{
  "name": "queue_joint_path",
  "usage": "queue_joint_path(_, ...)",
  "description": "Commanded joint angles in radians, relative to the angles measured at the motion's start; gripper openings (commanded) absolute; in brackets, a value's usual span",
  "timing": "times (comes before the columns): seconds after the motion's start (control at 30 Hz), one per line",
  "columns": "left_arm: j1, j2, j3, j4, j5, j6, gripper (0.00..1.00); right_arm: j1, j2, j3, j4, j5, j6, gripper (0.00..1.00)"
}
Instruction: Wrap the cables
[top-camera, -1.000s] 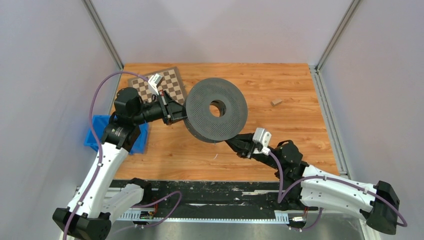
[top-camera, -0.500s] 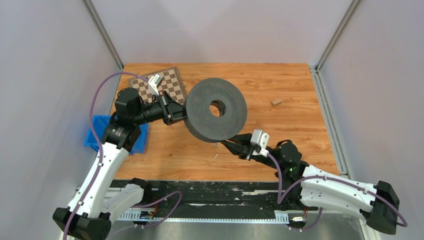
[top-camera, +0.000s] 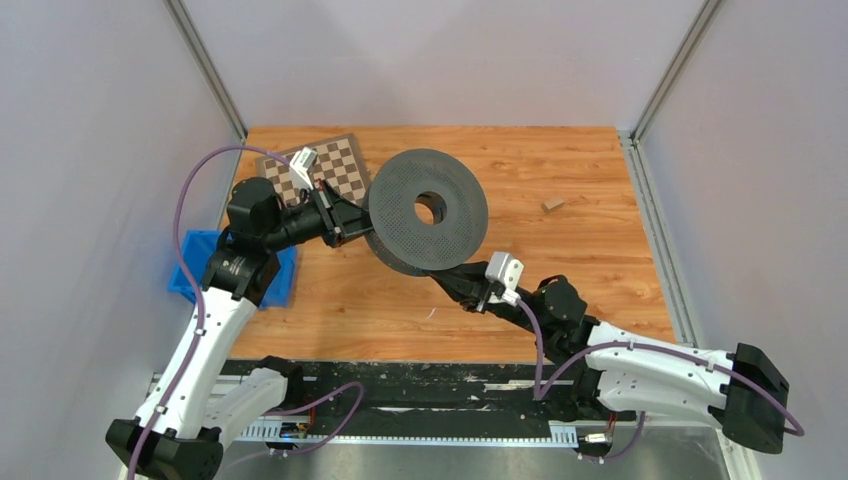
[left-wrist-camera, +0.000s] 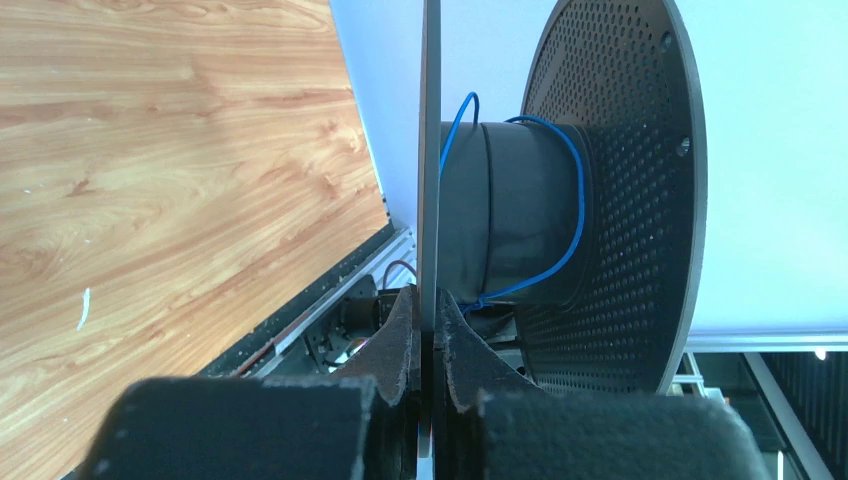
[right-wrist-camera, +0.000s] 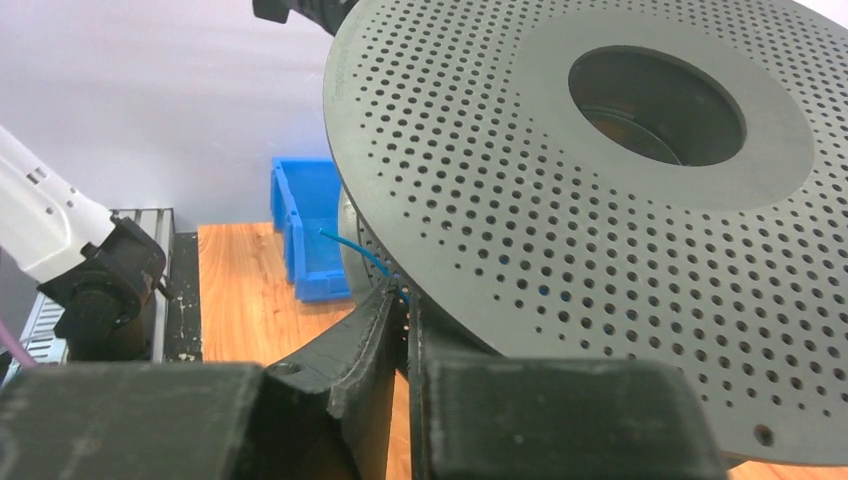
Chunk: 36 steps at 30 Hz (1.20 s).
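A dark grey two-disc perforated spool (top-camera: 400, 225) is held off the table, tilted. My left gripper (top-camera: 362, 228) is shut on the rim of one disc, seen edge-on between its jaws in the left wrist view (left-wrist-camera: 430, 300). The thin blue cable (left-wrist-camera: 577, 180) loops loosely around the spool's core (left-wrist-camera: 510, 210), with a knot at the bottom. My right gripper (top-camera: 437, 277) sits just under the spool's near edge. In the right wrist view it (right-wrist-camera: 405, 295) is shut on the blue cable (right-wrist-camera: 350, 243), which runs from its fingertips in behind the disc (right-wrist-camera: 560, 200).
A blue bin (top-camera: 190, 275) sits at the table's left edge, behind the left arm; it also shows in the right wrist view (right-wrist-camera: 310, 230). A checkerboard (top-camera: 345, 165) lies at the back left. A small block (top-camera: 552, 204) lies at the right. Walls enclose the table.
The spool and my left gripper have shifted a little to the left. My right gripper has moved left and forward, staying under the spool's near edge.
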Motion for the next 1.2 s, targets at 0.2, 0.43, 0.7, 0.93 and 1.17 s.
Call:
queue_joint_path(0.2,-0.005,-0.071,-0.054,0.183,-0.010,-0.069,0.00,0.060,0.159,0.084,0.087,0.326,0.036,0.08)
queue_joint_path(0.43,-0.005,-0.099,-0.124,0.268,-0.057,-0.130,0.00,0.073,0.281,0.133,0.104,0.490,0.032,0.08)
queue_joint_path(0.7,-0.008,-0.102,-0.160,0.340,-0.068,-0.160,0.00,0.074,0.372,0.161,0.164,0.586,0.086,0.06)
queue_joint_path(0.93,-0.014,-0.113,-0.204,0.400,-0.087,-0.192,0.00,0.075,0.447,0.223,0.153,0.672,0.126,0.06)
queue_joint_path(1.17,-0.017,-0.128,-0.211,0.412,-0.102,-0.189,0.00,0.075,0.477,0.245,0.155,0.697,0.158,0.07)
